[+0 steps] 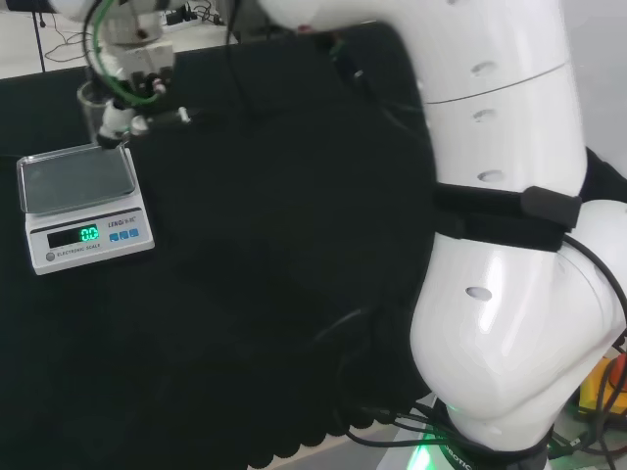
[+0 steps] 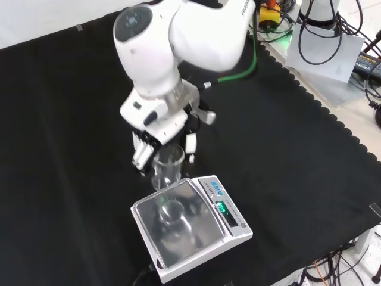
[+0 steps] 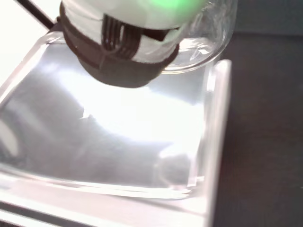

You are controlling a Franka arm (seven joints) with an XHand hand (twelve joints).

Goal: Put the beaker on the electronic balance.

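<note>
Front view, cloth point(image 2: 309, 179): black, covers the bench; balance sits near its front edge.
Balance point(image 2: 189, 229): pan bare, display lit, reads zero.
Hand point(image 2: 156, 140): fingers curled round the beaker, holding it just behind the pan's far edge.
Beaker point(image 2: 168, 167): clear glass, upright, looks empty, not yet over the pan; base height unclear.
Step tip: lift clear of the pan rim, carry to pan centre, lower level, then let go.

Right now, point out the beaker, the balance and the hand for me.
beaker point(image 2: 167, 165): front view, on its clear glass wall.
electronic balance point(image 2: 196, 235): front view, on its shiny pan.
hand point(image 2: 140, 154): front view, on a white finger beside the beaker.
</note>
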